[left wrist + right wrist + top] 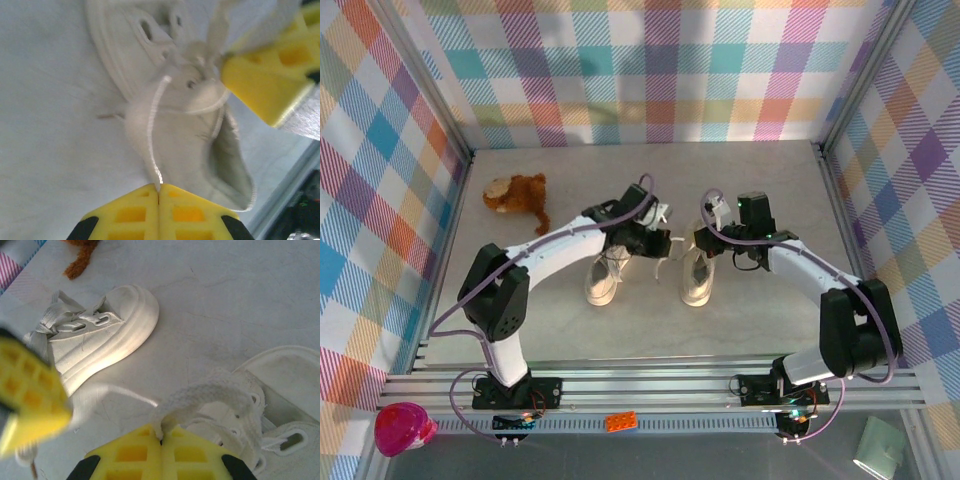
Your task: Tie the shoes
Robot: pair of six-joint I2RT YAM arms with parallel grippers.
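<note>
Tightly, lace point(151, 125) in left tool point(159, 193).

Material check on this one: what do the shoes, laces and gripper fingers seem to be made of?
The shoes look like matte off-white cloth, probably canvas, on ridged pale soles, likely rubber. The laces are flat woven white fabric; the weave shows. The gripper fingers seem matte yellow plastic with moulded square pockets.
</note>
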